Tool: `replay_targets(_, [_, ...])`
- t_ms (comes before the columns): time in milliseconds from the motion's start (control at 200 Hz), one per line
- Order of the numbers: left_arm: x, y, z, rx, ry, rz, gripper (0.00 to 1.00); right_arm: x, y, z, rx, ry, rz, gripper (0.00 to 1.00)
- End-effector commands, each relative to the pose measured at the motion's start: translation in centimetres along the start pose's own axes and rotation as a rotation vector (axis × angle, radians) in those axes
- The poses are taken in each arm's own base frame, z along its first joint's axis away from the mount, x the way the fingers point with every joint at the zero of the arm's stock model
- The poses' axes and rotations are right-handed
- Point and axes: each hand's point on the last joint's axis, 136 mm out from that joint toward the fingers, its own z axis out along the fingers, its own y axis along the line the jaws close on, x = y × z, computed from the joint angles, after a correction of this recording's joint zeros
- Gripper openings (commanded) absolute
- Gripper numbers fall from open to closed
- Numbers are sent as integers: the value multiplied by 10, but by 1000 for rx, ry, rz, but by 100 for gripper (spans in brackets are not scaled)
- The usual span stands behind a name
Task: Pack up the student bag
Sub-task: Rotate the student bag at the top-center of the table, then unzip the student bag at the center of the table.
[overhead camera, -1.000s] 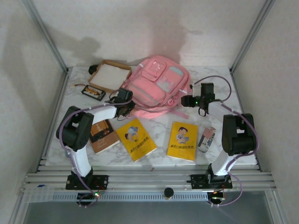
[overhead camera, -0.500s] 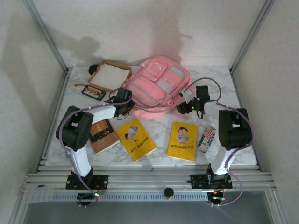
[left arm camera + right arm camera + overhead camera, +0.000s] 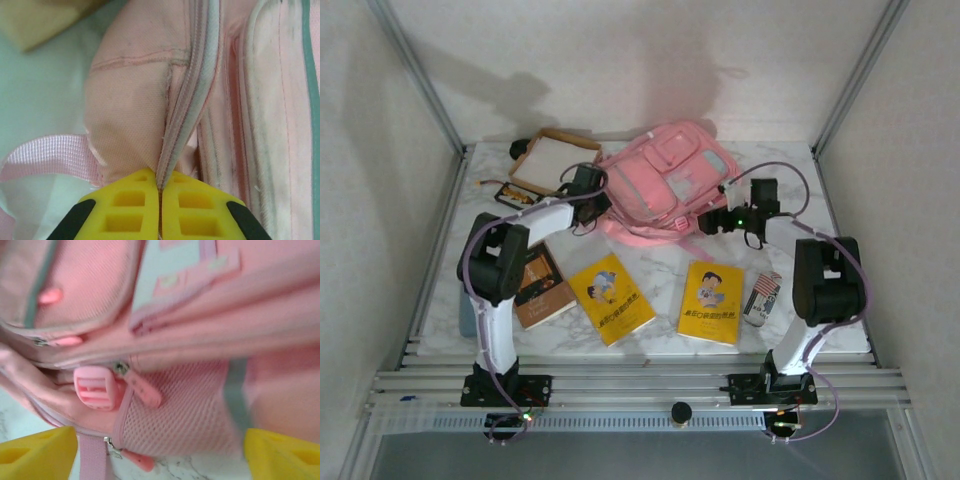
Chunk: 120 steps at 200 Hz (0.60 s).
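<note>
Top view, student bag (image 3: 665,185): pink backpack at the back middle of the marble table (image 3: 660,262), front pockets facing up, a strap trailing toward the near side
Top view, left gripper (image 3: 590,192): at the bag's left edge, touching the fabric
Top view, right gripper (image 3: 712,220): just beside the bag's right side, fingers pointing at it
Top view, cardboard tray (image 3: 555,163): left of the bag, close against it
Top view, dark case (image 3: 518,196): near the left edge of the table, in front of the tray
Top view, books: a brown book (image 3: 542,290) and two yellow books (image 3: 610,298) (image 3: 711,302) lie flat in a row in front of the bag
Top view, striped can (image 3: 761,297): on its side, right of the yellow books
Left wrist view, claw: yellow fingers (image 3: 132,210) pressed together, clenched on the bag's fabric right at the pale zip seam (image 3: 192,100)
Left wrist view, pink webbing strap (image 3: 50,157): runs off to the left below the seam
Right wrist view, claw: released, yellow fingers (image 3: 37,452) spread wide with nothing between them
Right wrist view, bag side: a pink buckle (image 3: 95,387), a pink zip pull (image 3: 145,390) and a mesh pocket (image 3: 185,410) lie ahead of the fingers
</note>
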Motion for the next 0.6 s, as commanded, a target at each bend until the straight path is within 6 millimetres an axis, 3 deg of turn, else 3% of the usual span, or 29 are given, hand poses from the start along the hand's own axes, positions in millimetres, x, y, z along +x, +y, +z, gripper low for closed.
replay_targets(0, [-45,-39,-2,103,-119,82,12,-34,22,-19,-101,-112,162,99])
replay_targets(55, [-49,-40,-12,108,-135,91,42,-35,26,-24,-117,-115,212,99])
replay_targets(150, [-53,-42,-40,129,-155,109,59,-29,18,-31,-40,-121,369,99])
replay_targets(250, [-43,-36,-73,90,-177,115,61,-13,20,-32,8,-88,605,99])
replay_targets(325, [-18,-46,-91,121,-152,144,63,14,16,-25,112,-29,786,99])
replay_targets(476, [49,-78,-100,188,-31,200,63,40,19,-4,149,30,960,90])
replay_targets(596, [90,-100,-104,228,15,242,62,57,16,18,180,75,1079,75])
